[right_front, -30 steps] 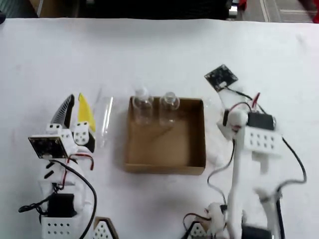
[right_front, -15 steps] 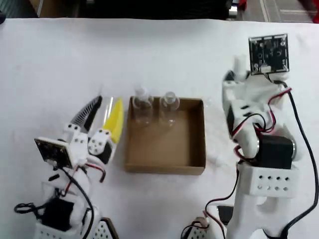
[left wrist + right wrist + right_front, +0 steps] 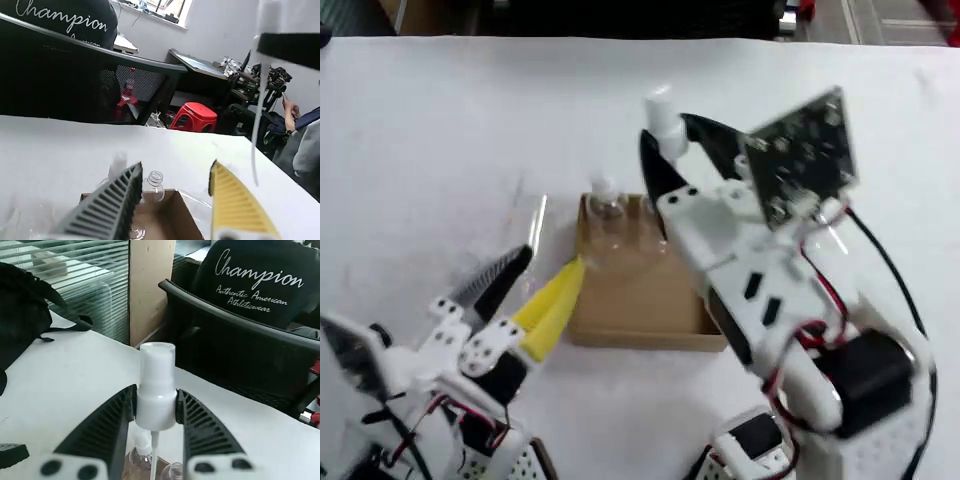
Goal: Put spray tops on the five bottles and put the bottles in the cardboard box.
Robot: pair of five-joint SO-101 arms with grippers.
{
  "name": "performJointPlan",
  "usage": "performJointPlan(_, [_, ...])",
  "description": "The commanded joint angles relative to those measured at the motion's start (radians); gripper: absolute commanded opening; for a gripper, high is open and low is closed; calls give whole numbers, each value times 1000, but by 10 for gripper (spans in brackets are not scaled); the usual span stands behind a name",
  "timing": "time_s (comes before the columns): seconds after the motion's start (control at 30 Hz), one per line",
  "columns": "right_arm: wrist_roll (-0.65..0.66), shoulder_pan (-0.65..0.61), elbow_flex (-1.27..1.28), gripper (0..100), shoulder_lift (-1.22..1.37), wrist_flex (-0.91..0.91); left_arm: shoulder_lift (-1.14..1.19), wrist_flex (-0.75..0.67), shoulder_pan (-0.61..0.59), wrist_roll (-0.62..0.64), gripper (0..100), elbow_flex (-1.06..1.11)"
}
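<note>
One spray top [image 3: 156, 390] is clamped in the right end effector [image 3: 155, 412], over the bottles [image 3: 607, 222].

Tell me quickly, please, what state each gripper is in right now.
Left gripper: open, holding nothing.
Right gripper: closed on a white spray top.

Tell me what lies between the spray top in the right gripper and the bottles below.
Right wrist view: just the spray top's own thin tube, hanging toward the two bottles; otherwise bare.
</note>
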Motion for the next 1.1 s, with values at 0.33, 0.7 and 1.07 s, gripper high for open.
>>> performJointPlan(0.33, [-9, -179, 273, 15, 8, -295, 7, 48, 22, 38, 212, -83])
performJointPlan(0.7, [-9, -363, 276, 15, -30, -222, 7, -15, 13, 40, 212, -14])
performJointPlan(1.07, [-9, -412, 381, 15, -206, -205, 7, -103, -79, 44, 212, 55])
